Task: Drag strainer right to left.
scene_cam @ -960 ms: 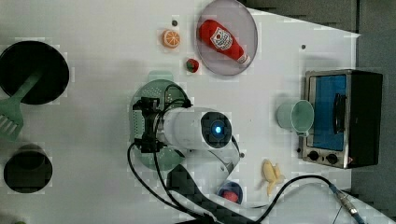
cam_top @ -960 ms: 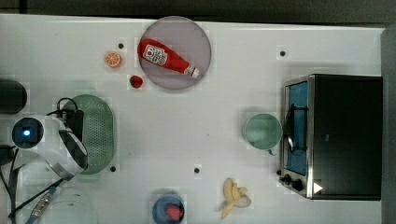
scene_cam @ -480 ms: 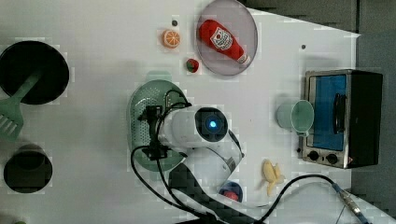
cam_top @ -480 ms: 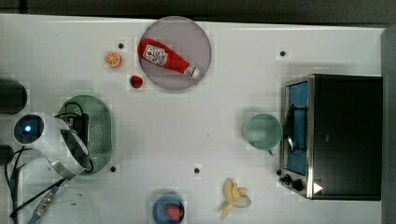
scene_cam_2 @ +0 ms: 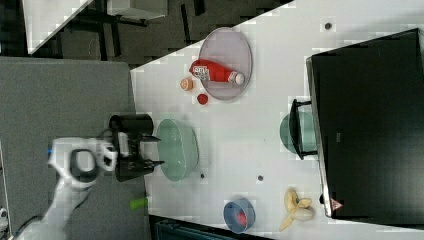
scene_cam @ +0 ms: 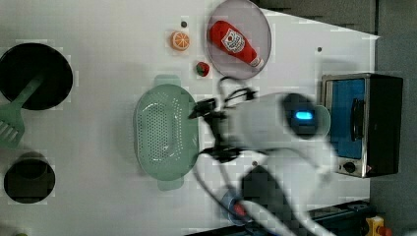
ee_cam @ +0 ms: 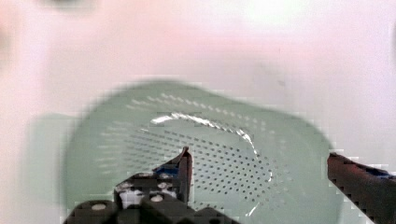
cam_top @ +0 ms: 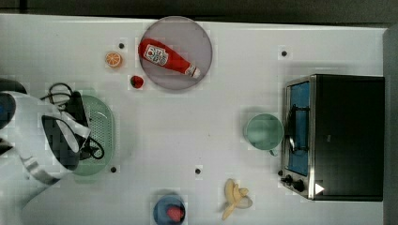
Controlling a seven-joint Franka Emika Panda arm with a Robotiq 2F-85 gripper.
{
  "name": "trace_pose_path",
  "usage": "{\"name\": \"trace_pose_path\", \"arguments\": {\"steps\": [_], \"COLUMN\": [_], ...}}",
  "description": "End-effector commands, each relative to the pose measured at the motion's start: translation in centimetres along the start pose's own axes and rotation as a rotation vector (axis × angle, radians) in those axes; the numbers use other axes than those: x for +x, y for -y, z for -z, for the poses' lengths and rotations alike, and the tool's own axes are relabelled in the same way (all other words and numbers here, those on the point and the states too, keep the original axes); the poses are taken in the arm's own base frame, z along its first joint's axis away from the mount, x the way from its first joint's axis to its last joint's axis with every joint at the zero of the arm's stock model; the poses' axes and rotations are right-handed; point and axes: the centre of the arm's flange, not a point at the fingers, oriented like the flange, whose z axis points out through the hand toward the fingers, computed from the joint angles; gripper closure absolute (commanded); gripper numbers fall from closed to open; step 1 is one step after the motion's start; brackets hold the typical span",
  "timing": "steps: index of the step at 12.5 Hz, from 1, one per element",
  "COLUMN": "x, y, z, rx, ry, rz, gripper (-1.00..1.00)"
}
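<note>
The strainer lies near the top view's left edge of the tabletop, with bare white surface stretching toward the green cup. Its perforated bowl is empty. A ketchup bottle lies on the grey plate. The gripper hangs above the strainer, jaws wide open, holding nothing.

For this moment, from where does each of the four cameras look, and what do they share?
Top view: overhead; white arm over the pale mint-green perforated plastic strainer at the top view's left.
Left view: overhead, wider; open gripper above the strainer.
Right view: high, turned sideways; gripper at the strainer.
Wrist view: down between the fingers into the strainer.
Shared: top and left views both show the red ketchup bottle on the round grey plate.
</note>
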Motion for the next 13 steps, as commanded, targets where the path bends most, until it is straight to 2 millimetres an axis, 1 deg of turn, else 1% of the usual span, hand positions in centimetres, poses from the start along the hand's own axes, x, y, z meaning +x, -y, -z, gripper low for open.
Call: {"name": "trace_pose_path", "arguments": {"steps": [1,3,5,7,9,10,11,12,13], "x": [9.6,15.0,21.1,27.5,32.7,34.7,36.1,37.1,37.8], "y": [-0.8,-3.1,-5.9,-8.8,-12.0,-13.4,-14.5,-15.4,-15.9], "z": [10.7,15.2,18.4,21.0,22.5,22.9,23.2,23.5,23.6], "rx": [0.083,0.099,0.101,0.136,0.146,0.144,0.147,0.144,0.136], "ry": [0.005,0.005,0.013,0.023,0.034,0.034,0.031,0.019,0.002], "rz": [0.092,0.099,0.18,0.191,0.167,0.177,0.215,0.26,0.294], "gripper": [-1.0,-1.0,-1.0,-1.0,-1.0,-1.0,-1.0,-1.0,-1.0]}}
